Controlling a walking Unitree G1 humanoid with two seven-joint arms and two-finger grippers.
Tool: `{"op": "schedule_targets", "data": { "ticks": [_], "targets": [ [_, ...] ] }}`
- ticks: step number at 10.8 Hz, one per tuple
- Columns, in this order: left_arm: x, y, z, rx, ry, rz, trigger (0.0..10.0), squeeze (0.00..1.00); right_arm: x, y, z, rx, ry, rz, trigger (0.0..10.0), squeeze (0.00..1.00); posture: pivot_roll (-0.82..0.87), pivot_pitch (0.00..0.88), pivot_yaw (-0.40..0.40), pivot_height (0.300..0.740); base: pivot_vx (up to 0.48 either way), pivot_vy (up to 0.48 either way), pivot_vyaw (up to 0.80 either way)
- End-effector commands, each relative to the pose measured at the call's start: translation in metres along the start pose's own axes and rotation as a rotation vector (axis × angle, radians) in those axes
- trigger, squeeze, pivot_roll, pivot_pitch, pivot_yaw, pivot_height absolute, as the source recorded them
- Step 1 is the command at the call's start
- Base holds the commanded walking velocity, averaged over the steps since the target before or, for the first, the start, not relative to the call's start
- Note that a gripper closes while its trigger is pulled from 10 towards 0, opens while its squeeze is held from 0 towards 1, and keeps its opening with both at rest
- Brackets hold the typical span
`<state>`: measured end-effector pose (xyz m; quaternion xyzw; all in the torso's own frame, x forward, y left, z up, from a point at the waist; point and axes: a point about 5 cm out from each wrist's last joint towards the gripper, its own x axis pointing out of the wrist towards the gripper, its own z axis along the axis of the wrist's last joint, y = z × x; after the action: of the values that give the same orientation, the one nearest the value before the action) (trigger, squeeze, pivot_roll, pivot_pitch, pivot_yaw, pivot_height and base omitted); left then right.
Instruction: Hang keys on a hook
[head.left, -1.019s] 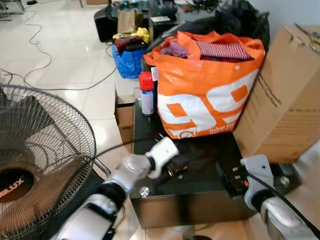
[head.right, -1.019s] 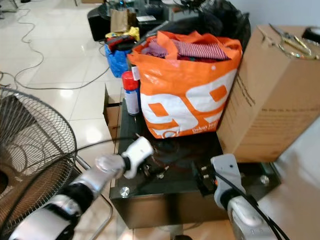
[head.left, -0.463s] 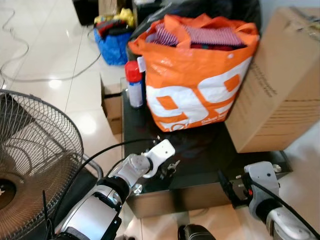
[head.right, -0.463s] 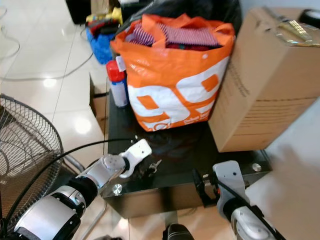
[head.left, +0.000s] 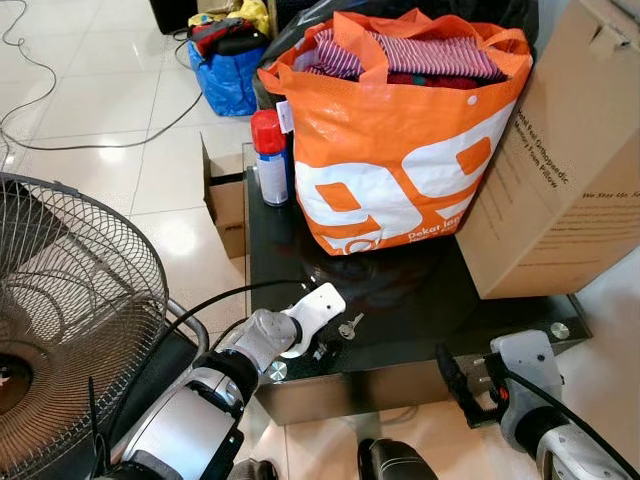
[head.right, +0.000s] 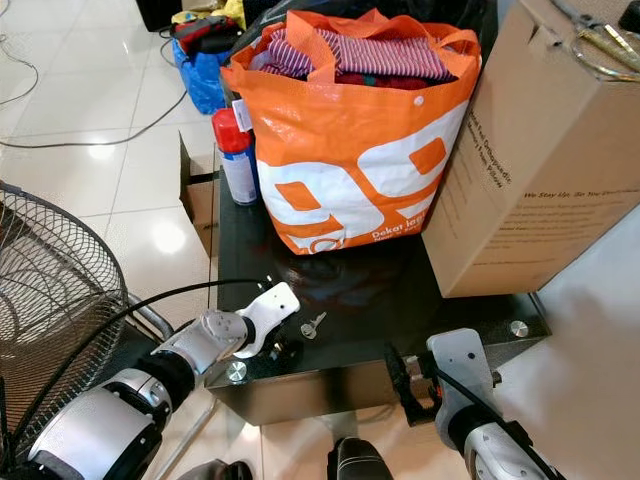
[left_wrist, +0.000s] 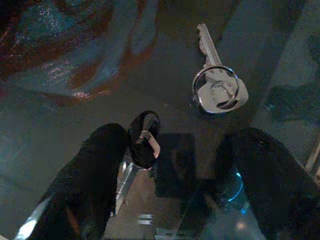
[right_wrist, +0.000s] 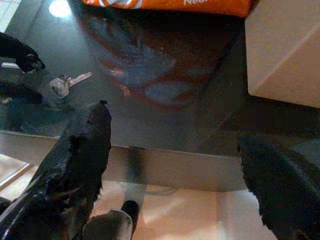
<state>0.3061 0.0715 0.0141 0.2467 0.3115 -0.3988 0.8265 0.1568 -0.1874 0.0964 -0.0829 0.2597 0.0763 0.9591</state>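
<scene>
A silver key on a ring (left_wrist: 217, 85) lies flat on the black glass table (head.left: 420, 300), near its front left corner (head.left: 350, 326). My left gripper (left_wrist: 182, 150) is open and low over the glass, just short of the key. A small dark key head with a silver blade (left_wrist: 145, 137) lies beside one finger. The left gripper's white wrist (head.left: 318, 305) reaches in from the table's left front. My right gripper (right_wrist: 185, 150) is open and hangs off the table's front edge (head.left: 460, 385). From there the key (right_wrist: 67, 84) lies farther in on the glass.
An orange bag of clothes (head.left: 400, 150) and a large cardboard box (head.left: 570, 170) fill the back of the table. A red-capped spray can (head.left: 268, 155) stands at its back left. A floor fan (head.left: 70, 320) is close on the left. A blue bag (head.left: 232, 75) sits on the floor behind.
The camera has shifted and now looks more steeply down. My right gripper has shifted only a little at the front edge. The left gripper has come down beside the key.
</scene>
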Motion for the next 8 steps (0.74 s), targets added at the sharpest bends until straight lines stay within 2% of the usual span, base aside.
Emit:
{"op": "schedule_targets", "data": {
  "ticks": [1, 2, 5, 7, 8],
  "targets": [
    [0.0006, -0.0023, -0.0054, -0.006, 0.032, -0.011, 2.8, 0.00, -0.0040, -0.0006, 0.0017, 0.003, -0.005, -0.008, 10.0, 0.00, -0.37, 0.166, 0.038, 0.740, 0.000, 0.000, 0.00],
    [0.0005, -0.0015, -0.0050, -0.004, 0.035, -0.008, 2.8, 0.00, -0.0046, -0.0009, 0.0016, 0.003, -0.003, -0.010, 10.0, 0.00, -0.37, 0.165, 0.037, 0.740, 0.000, 0.000, 0.00],
    [0.0003, 0.0001, -0.0040, -0.007, 0.042, 0.003, 1.9, 0.00, -0.0037, -0.0022, 0.0030, 0.002, -0.001, -0.014, 10.0, 0.00, -0.37, 0.158, 0.032, 0.740, 0.000, 0.000, 0.00],
    [0.0011, -0.0020, -0.0046, -0.007, 0.047, -0.002, 0.2, 0.00, -0.0026, -0.0022, 0.0035, 0.001, -0.002, -0.012, 10.0, 0.00, -0.37, 0.157, 0.030, 0.740, 0.000, 0.000, 0.00],
    [0.0014, -0.0029, -0.0054, -0.004, 0.050, -0.003, 0.0, 0.00, -0.0027, -0.0020, 0.0030, 0.001, -0.001, -0.012, 10.0, 0.00, -0.37, 0.158, 0.030, 0.740, 0.000, 0.000, 0.00]
  ]
}}
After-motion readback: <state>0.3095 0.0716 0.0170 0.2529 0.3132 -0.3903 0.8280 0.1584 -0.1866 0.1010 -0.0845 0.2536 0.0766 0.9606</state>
